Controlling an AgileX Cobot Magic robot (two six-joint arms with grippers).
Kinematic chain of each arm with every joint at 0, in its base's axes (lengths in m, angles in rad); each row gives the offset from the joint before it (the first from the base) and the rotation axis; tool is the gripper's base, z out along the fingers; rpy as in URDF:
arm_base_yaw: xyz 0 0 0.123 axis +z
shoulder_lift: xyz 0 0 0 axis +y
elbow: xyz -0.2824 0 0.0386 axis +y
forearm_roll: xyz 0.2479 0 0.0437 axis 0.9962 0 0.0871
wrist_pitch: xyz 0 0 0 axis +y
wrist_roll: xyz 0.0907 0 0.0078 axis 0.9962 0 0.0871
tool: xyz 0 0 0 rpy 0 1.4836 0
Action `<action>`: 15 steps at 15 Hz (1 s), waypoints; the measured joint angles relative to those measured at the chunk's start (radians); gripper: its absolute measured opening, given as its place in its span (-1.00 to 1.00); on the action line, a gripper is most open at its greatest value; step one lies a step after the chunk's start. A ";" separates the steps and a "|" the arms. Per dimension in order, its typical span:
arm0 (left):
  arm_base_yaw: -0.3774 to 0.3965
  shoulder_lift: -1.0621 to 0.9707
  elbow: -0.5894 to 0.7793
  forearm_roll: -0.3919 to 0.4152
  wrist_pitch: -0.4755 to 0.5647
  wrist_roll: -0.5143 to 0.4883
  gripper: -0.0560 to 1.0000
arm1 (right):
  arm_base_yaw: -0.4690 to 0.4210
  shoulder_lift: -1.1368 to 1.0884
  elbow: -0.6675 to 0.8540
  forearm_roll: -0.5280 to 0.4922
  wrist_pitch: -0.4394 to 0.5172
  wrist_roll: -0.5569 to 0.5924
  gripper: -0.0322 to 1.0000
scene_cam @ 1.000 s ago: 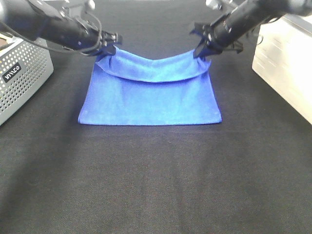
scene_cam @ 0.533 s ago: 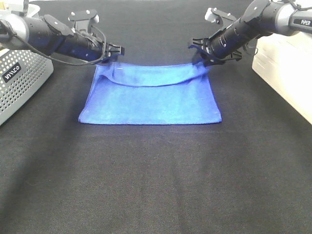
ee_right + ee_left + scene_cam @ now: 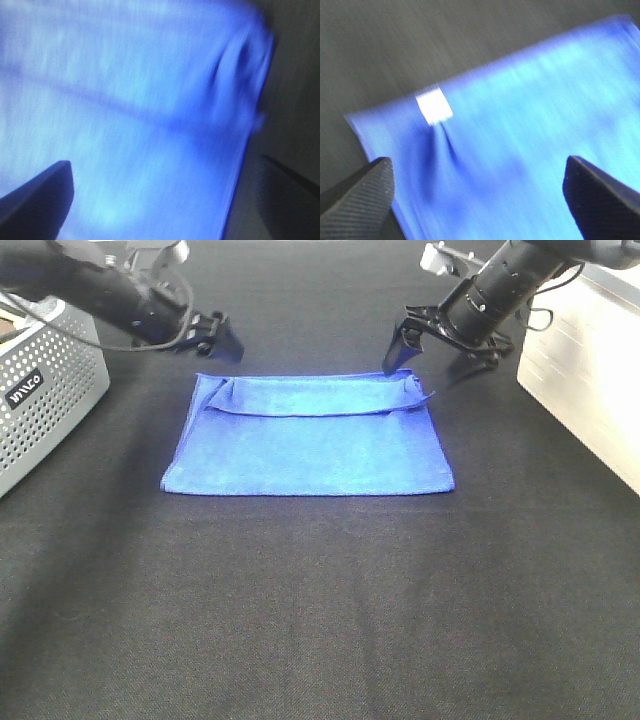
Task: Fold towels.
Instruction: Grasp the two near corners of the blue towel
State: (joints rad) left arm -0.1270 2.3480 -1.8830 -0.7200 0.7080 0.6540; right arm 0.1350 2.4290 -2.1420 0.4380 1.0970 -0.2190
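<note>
Blue towel [image 3: 310, 445], one piece, lying flat and roughly rectangular.
- A narrow band along the far edge is turned back over the top layer and runs corner to corner. The near edge is straight and the near corners are square.
- Small puckers sit at both far corners, and the right one is slightly raised.
- The far-left corner lies near the left gripper [image 3: 222, 340] and apart from it. In the wrist view the cloth [image 3: 520, 150] spreads beneath and between the spread fingers [image 3: 357, 195], with none of it pinched. A small white tag [image 3: 434, 106] sits beyond the fingertips, close to the corner, with a crease running from it.
- The far-right corner lies just beside the right gripper [image 3: 438, 348]. The cloth [image 3: 125, 125] is blurred beneath its parted fingers [image 3: 40, 195], and the fold line is visible.
</note>
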 joint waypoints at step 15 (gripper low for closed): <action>0.030 -0.141 0.361 0.001 0.107 -0.310 0.74 | 0.000 -0.191 0.432 -0.058 -0.032 0.021 0.61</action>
State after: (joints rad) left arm -0.0970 2.2070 -1.5220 -0.7190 0.8150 0.3440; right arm 0.1350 2.2380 -1.7100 0.3800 1.0650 -0.1980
